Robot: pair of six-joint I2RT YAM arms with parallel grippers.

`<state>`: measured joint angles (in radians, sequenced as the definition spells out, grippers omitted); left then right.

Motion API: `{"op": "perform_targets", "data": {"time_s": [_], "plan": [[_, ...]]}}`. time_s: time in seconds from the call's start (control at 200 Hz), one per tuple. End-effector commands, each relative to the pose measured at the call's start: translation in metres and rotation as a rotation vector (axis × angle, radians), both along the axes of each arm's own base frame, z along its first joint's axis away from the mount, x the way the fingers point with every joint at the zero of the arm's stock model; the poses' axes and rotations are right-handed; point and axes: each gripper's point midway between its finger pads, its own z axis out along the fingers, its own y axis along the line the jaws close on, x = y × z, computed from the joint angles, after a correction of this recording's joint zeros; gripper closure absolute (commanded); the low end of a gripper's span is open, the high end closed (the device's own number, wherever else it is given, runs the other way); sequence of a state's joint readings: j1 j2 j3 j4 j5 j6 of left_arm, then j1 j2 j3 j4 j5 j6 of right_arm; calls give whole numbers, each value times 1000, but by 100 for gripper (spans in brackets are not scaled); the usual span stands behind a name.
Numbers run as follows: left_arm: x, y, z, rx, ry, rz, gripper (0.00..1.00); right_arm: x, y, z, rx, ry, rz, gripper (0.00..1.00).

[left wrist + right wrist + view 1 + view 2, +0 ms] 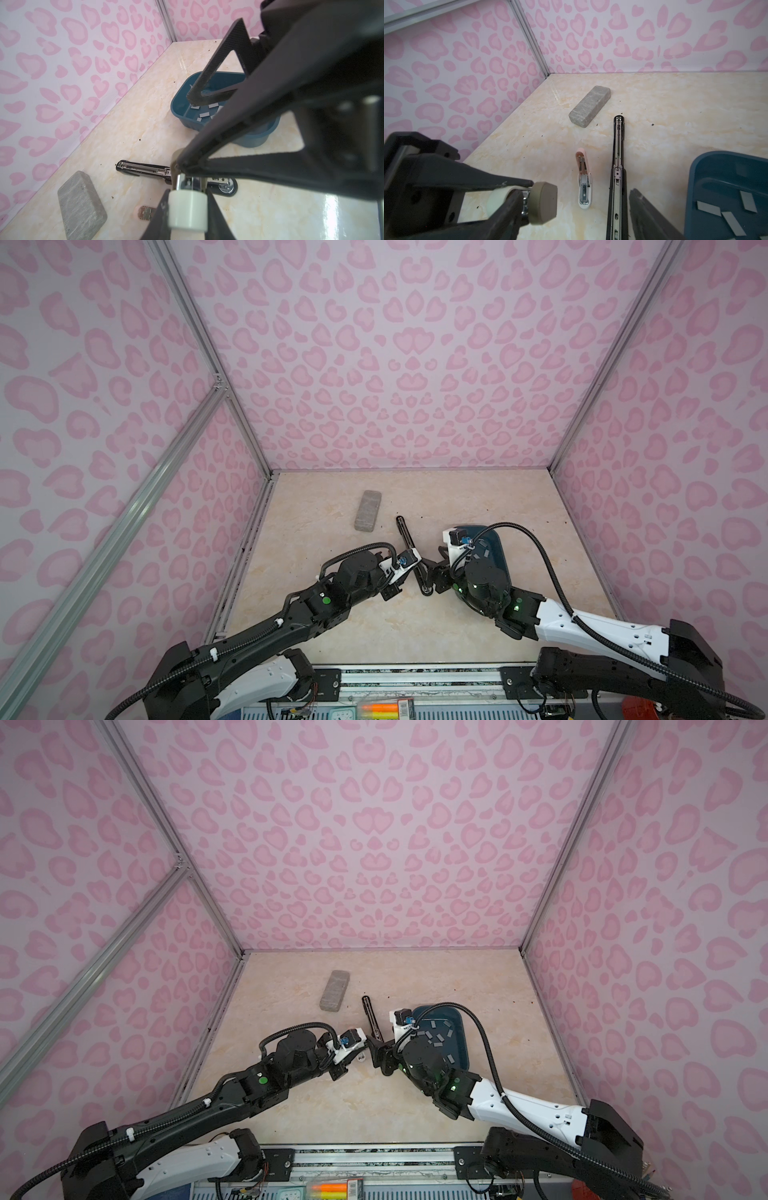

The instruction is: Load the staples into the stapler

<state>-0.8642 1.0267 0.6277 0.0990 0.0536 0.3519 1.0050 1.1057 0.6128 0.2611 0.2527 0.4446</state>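
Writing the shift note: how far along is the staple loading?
Done: stapler lies open, no strip visible in it. In hand: left tool is shut on a small white-capped item, not a strip; right tool is open by the stapler. To do: staples lie in the tray; pick one, load, close.

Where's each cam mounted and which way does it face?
Both top views: high over the base, looking down-forward at the table; left arm, right arm show.
Left wrist: on left arm, facing black stapler, blue tray; left end effector gripping pale cylinder.
Right wrist: on right arm, facing grey block; own finger shows.
Shared: all show stapler, block, tray.
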Motion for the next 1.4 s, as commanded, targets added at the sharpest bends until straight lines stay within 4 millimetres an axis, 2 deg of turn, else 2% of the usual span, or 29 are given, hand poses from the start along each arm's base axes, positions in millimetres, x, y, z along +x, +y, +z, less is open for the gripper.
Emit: {"op": "perform_targets", "data": {"time_s": [0.0,0.135,0.7,1.19,1.395], "plan": [[-5,-2,10,-31,-33,-32,96,8,-6,-3,-7,-14,-58,20],[-14,-5,12,-45,-36,-85,96,12,-3,-8,-28,-8,-69,20],[-17,4,26,-85,-60,-58,96,22,-9,-19,-61,6,-125,21],[-27,24,51,-189,-131,-24,96,19,15,-32,-82,26,-24,20],[-31,27,56,-207,-145,-28,96,13,27,-31,-74,17,21,20]]}}
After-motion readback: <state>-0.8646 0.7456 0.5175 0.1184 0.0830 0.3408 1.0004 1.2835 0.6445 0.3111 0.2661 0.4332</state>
